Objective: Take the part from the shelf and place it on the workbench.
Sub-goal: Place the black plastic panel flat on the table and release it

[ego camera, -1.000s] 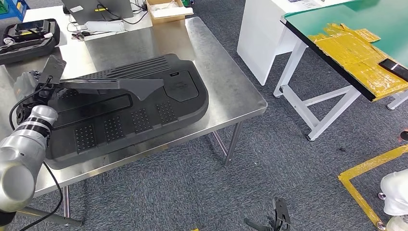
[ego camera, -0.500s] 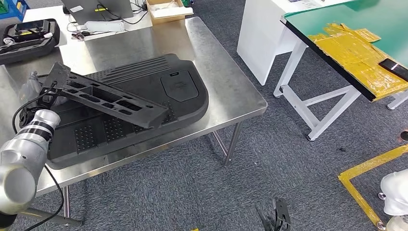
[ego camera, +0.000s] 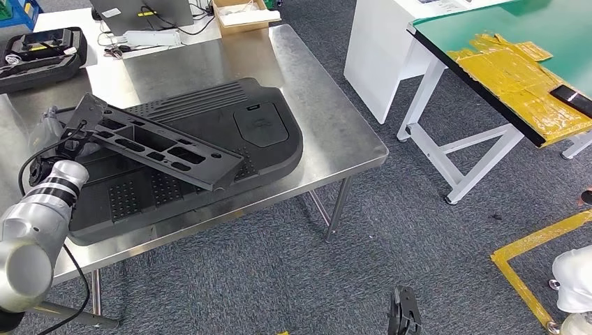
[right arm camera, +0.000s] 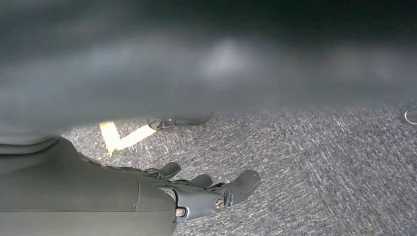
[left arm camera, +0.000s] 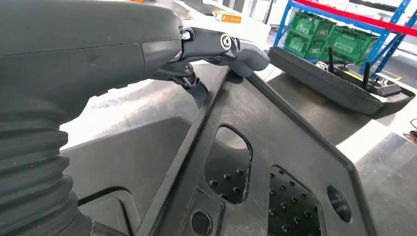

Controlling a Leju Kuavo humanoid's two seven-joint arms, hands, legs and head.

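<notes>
The part [ego camera: 157, 143] is a long black plastic bracket with cut-outs. It lies face up, slanting across a large black moulded panel [ego camera: 262, 129] on the steel workbench [ego camera: 335, 132]. My left hand [ego camera: 50, 127] holds the part's far-left end. In the left wrist view its thumb [left arm camera: 246, 54] presses on the part's [left arm camera: 275, 167] edge, with darker fingers under the rim. My right hand [right arm camera: 211, 189] hangs over the grey carpet, fingers apart and holding nothing.
A dark tray-like case [ego camera: 42, 56], a monitor base [ego camera: 139, 12] and a cardboard box [ego camera: 241, 14] stand at the back of the workbench. To the right is a green-topped table [ego camera: 502, 42] with yellow tape. My dark right hand hangs over the carpet.
The part has turned from edge-on to face up and come down onto the large panel. My left hand stays on its end.
</notes>
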